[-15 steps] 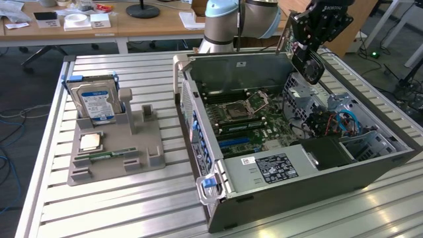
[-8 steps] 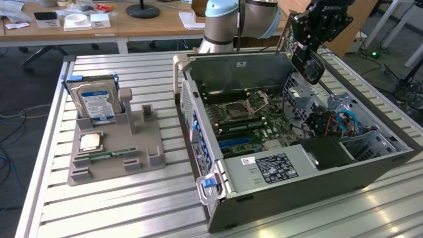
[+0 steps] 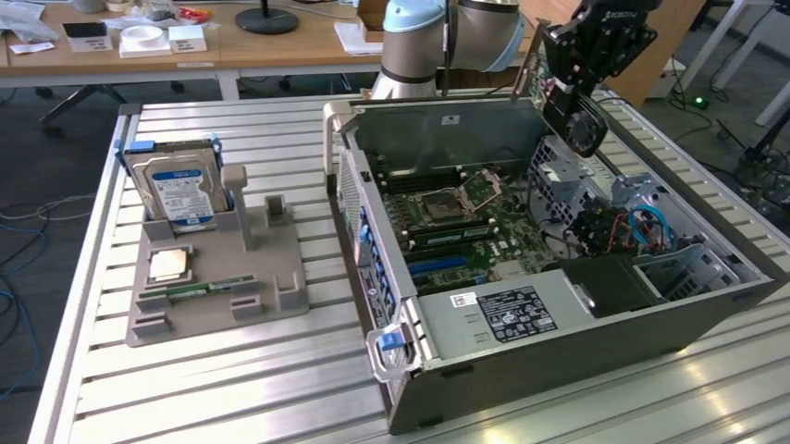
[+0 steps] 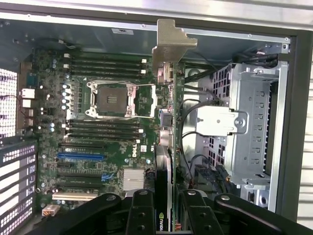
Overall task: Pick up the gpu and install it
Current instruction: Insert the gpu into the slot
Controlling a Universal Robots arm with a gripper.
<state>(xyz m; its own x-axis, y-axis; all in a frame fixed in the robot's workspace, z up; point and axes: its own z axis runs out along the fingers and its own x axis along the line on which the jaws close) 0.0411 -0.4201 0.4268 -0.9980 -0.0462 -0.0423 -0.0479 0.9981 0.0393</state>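
Note:
The gpu (image 3: 583,123), a thin black card with a round fan, hangs tilted in the air over the far right corner of the open computer case (image 3: 543,365). My gripper (image 3: 572,88) is shut on its upper part. In the wrist view the gpu (image 4: 164,161) shows edge-on between my fingers (image 4: 142,211), with its silver end bracket (image 4: 170,46) pointing away toward the case wall. The card sits clear above the motherboard (image 4: 98,122), between the CPU socket (image 4: 110,99) and the metal drive cage (image 4: 254,122), touching neither.
A blue expansion slot (image 4: 80,157) and black slots lie on the motherboard. On the exterior view's left, a grey holder (image 3: 216,296) carries a hard drive (image 3: 183,190), a CPU (image 3: 169,266) and a RAM stick (image 3: 198,289). Cables (image 3: 642,227) run inside the case.

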